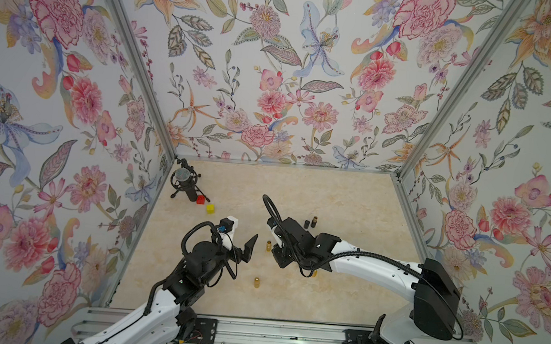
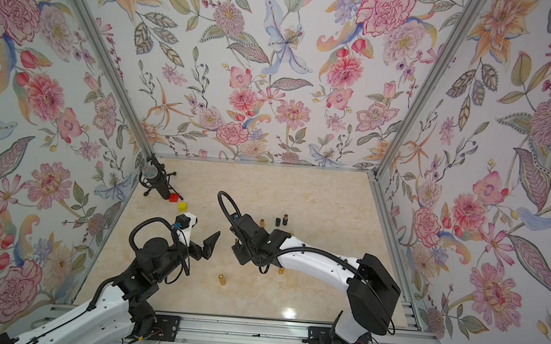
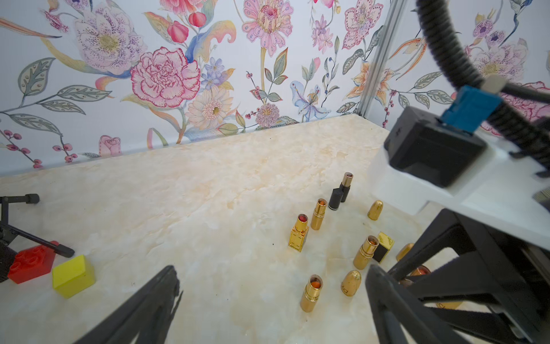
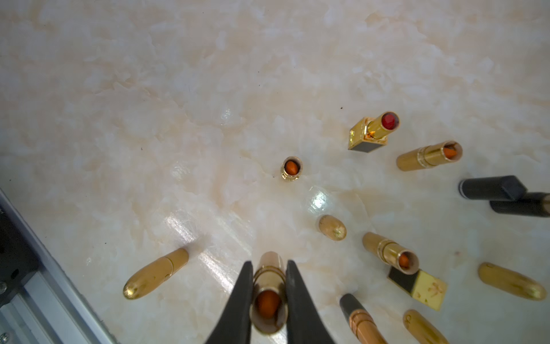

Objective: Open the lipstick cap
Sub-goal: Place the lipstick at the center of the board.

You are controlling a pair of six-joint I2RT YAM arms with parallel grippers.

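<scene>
cream marble-pattern tabletop point(image 1: 332, 197), boxed on three sides by floral-papered walls point(image 1: 274, 78), with an aluminium rail point(image 1: 288, 331) along the near edge where my two arms are mounted. a microphone on a tripod point(image 1: 182, 180) stands in the far left corner, a red block point(image 1: 200, 199) and a yellow block point(image 1: 210, 208) just beside it. both arms reach toward the middle, wrists bent so the grippers face each other, apart. my left gripper point(image 3: 272, 280) hangs over the table, jaws spread wide, nothing between them. my right gripper point(image 4: 269, 269) is pinched narrow on the gold lipstick point(image 4: 269, 303), cap off, orange stick showing at its open end; whether its base touches the table i cannot tell. a bullet-shaped gold cap point(image 4: 332, 227) sits near it; whether it is this tube's own i cannot tell. around my right gripper crowd other open gold tubes, a square gold lipstick point(image 4: 373, 134), black tubes point(image 4: 491, 187) and a closed gold lipstick point(image 4: 154, 274) close to the rail. the far strip of the tabletop, along the back wall to the right of the microphone, is open marble.
</scene>
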